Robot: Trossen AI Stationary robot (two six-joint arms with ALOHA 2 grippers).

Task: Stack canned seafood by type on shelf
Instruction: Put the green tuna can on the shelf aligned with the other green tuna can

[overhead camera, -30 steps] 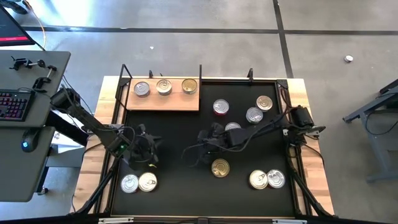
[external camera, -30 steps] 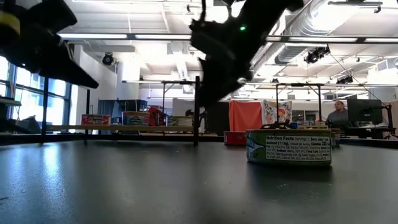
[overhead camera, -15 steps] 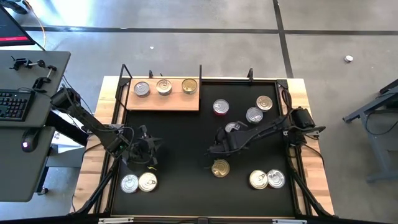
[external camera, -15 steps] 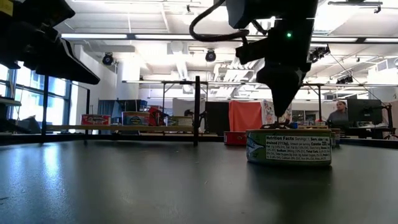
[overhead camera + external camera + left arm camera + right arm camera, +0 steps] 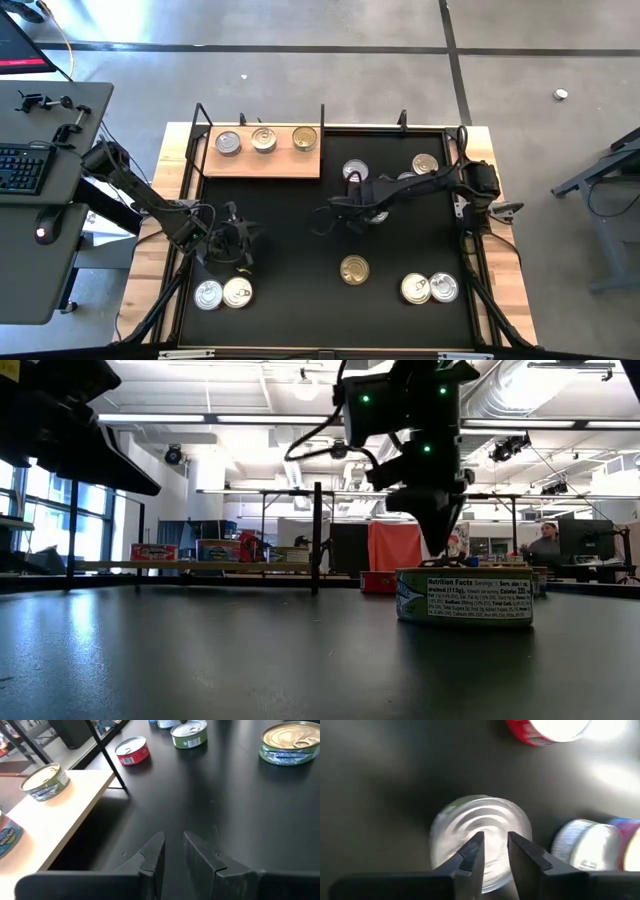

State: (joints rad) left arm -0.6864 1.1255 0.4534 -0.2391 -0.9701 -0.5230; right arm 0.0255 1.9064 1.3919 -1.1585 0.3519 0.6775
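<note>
The wooden shelf (image 5: 262, 160) lies at the mat's far left and carries three tins (image 5: 264, 139) side by side on their bases. Other tins rest flat on the black mat: a red-sided one (image 5: 355, 172), a gold-lidded one (image 5: 354, 269), pairs at the near right (image 5: 430, 288) and near left (image 5: 223, 293). My right gripper (image 5: 360, 207) (image 5: 495, 845) hovers, open, just above a silver-lidded tin (image 5: 480, 845) (image 5: 380, 214) at mid-mat. My left gripper (image 5: 236, 246) (image 5: 173, 845) waits slightly open over the mat's left part, above bare mat.
Two more tins (image 5: 425, 165) (image 5: 408, 185) stand just right of the tin under my right gripper. A black frame post (image 5: 107, 755) rises at the shelf's corner. Bare mat (image 5: 290, 230) lies between the two arms. A person (image 5: 545, 545) sits in the room beyond the table.
My right gripper has moved from the middle of the mat toward the right and then toward the far edge, and now stands over the silver-lidded tin near the red-sided one. No tin has moved.
</note>
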